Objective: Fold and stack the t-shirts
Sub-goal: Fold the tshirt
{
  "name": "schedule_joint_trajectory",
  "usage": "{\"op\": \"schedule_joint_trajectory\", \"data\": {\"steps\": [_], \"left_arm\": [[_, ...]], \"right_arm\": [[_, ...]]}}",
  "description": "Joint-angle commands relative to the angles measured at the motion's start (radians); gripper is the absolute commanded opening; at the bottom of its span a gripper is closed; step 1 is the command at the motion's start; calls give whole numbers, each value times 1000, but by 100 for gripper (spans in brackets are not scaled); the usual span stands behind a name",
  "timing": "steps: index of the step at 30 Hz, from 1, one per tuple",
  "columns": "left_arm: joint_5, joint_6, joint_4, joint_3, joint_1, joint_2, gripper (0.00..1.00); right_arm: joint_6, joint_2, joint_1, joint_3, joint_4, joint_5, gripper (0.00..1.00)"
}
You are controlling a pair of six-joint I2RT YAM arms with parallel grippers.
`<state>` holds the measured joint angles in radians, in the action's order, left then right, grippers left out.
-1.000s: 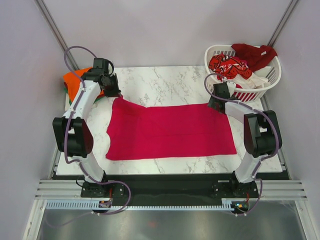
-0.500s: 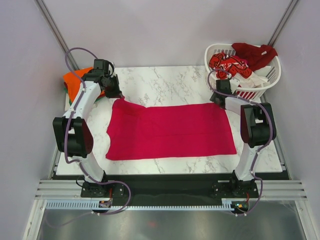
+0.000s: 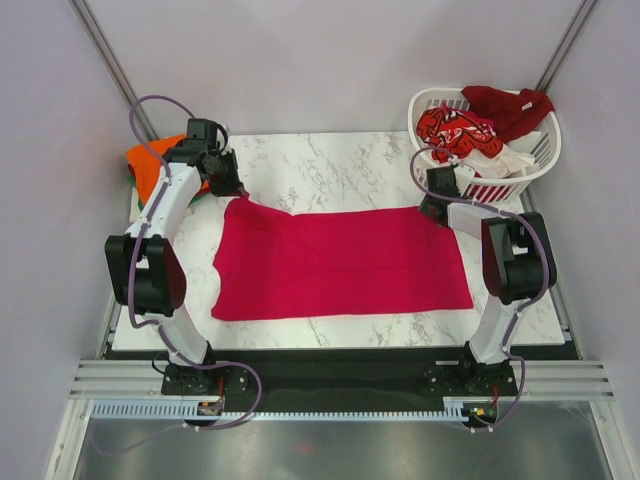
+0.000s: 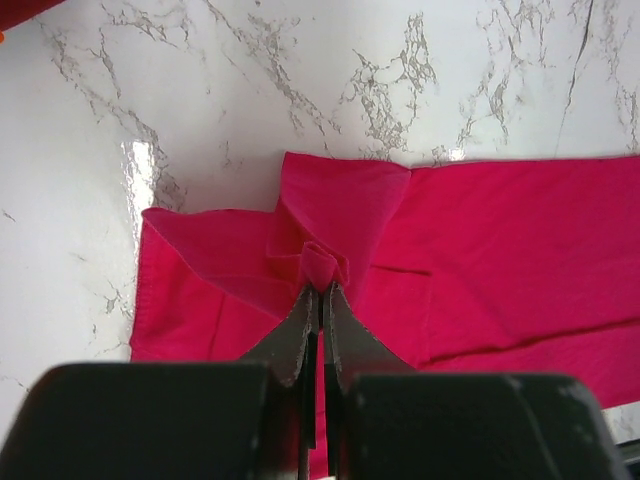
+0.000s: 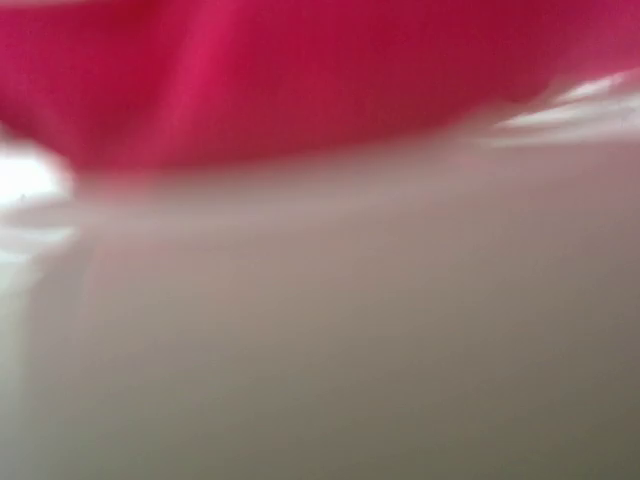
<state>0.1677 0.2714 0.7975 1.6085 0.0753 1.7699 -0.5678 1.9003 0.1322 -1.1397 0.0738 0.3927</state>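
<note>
The magenta t-shirt (image 3: pixel 340 262) is staying flat across the middle of the tabletop (image 3: pixel 330 160) while my right tool (image 3: pixel 433 208) is dropping back onto its far right corner after swinging toward the basket (image 3: pixel 545 150); that wrist view is blurring, so I cannot tell whether its jaws are open or closed. My left tool (image 4: pixel 320 292) is pinching a nub of cloth at the far left corner, so if the right misses, I am risking pulling the shirt lopsided. The marble is looking slick, and pale walls (image 3: pixel 320 60) are boxing everything in.
</note>
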Motion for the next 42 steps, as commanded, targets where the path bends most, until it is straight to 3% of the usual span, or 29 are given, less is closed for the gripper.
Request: {"op": "schedule_joint_trajectory", "data": {"steps": [1,14,24,33,42], "left_arm": [[24,6,-26,-5,3,-49,2],[-5,2,-24,-13,1,-55,2],[-60,3,-23,-27,-20,-75,2],[-59,3,-23,-29,-20,-70,2],[-53,3,-24,-32,-22,-64,2]], "right_arm": [[6,-108,101,122,-6,62,55],[-33,-66,130,178,27,-77,55],[-127,-242,382,310,104,-100,57],[51,-326,380,58,287,179,63],[115,-126,288,-106,270,161,62]]}}
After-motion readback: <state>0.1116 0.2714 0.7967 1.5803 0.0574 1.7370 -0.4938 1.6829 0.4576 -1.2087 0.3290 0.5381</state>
